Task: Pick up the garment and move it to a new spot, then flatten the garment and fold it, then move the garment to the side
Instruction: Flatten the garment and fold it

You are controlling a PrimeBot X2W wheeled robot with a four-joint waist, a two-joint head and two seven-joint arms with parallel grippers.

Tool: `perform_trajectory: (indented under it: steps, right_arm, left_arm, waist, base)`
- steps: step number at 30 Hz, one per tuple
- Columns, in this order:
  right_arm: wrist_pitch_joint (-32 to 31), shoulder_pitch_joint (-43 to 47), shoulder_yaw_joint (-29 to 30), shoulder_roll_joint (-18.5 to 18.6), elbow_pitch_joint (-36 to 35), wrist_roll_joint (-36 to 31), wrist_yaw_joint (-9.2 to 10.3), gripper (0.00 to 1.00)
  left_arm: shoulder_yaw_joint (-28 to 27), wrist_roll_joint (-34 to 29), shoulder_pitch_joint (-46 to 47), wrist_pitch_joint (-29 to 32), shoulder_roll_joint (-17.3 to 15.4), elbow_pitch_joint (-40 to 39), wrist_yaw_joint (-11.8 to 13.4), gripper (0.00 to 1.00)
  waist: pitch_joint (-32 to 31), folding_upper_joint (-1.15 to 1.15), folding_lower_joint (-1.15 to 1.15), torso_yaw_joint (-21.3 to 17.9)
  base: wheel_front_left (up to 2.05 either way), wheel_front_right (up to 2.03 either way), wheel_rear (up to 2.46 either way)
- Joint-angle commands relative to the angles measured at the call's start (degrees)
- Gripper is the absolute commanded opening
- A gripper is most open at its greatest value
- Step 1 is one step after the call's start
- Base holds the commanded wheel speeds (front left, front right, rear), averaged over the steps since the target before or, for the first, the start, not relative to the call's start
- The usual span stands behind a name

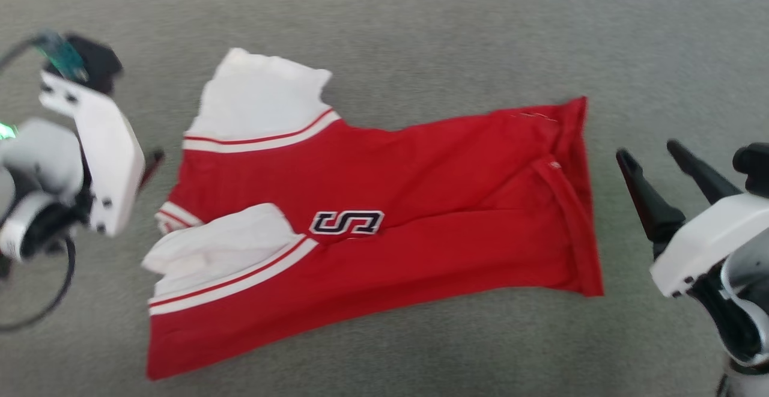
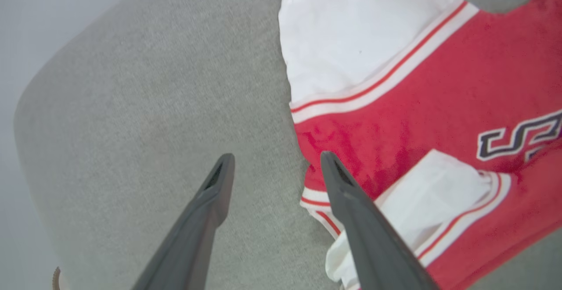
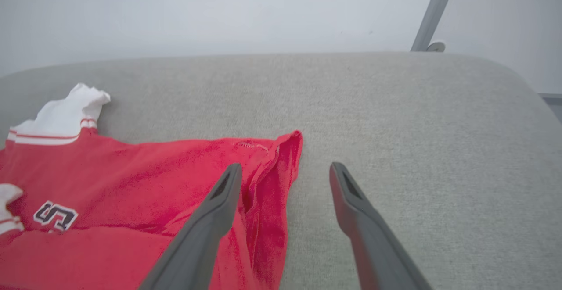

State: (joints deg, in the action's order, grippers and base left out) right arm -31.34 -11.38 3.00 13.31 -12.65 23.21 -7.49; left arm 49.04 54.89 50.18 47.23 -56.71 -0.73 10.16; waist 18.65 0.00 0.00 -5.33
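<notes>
Head view: one red garment (image 1: 384, 217) lying mid grey cushion (image 1: 420, 36), between two grippers. Left wrist view: left gripper (image 2: 274, 162) fingers apart, empty, over garment's left edge. Right wrist view: right gripper (image 3: 285, 169) spread wide, empty, at right hem.

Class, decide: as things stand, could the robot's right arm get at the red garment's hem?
Probably yes: the right gripper stands open beside the garment's hem, only bare grey fabric surface between them.

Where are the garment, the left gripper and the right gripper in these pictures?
garment (image 1: 420, 205), head view, on its red middle part.
left gripper (image 2: 276, 158), left wrist view, midway between its open fingertips.
right gripper (image 1: 647, 149), head view, midway between its open fingertips.
</notes>
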Motion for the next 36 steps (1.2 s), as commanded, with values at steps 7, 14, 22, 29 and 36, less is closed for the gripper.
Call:
perform_trajectory:
  steps: [7,14,22,29,36]
  right_arm:
    - [12.63,-3.02,-1.5,-5.82,1.16,-5.16,0.0,1.0]
    - [21.42,-4.71,-4.83,-8.48,4.09,-7.53,0.0,1.0]
    - [22.83,-5.39,-8.3,-9.38,6.84,-6.43,0.0,1.0]
    - [17.38,-6.08,-11.47,-7.55,7.73,-3.47,0.0,1.0]
    - [7.4,-13.33,-12.26,-6.41,10.96,-2.47,0.01,1.0]
  left_arm:
    - [-1.87,-5.43,8.69,-9.03,4.9,12.17,-5.72,1.0]
    - [-1.59,-8.22,15.04,-12.96,9.24,23.67,-9.74,1.0]
    - [0.52,-6.26,17.32,-4.41,11.36,35.73,-11.61,1.0]
    - [1.97,-3.74,16.11,4.3,13.43,41.16,-10.57,1.0]
    - [2.49,-2.09,17.12,9.64,16.23,41.59,-9.52,0.0]
  waist:
    - [2.94,0.0,0.0,-7.24]
    - [5.78,0.0,0.0,-11.48]
    - [8.54,0.0,0.0,-14.4]
    - [10.09,0.0,0.0,-14.78]
    - [11.36,0.0,0.0,-13.15]
  base:
    - [0.0,0.0,0.0]
    - [0.0,0.0,0.0]
    - [0.0,0.0,0.0]
    - [0.0,0.0,0.0]
    - [0.0,0.0,0.0]
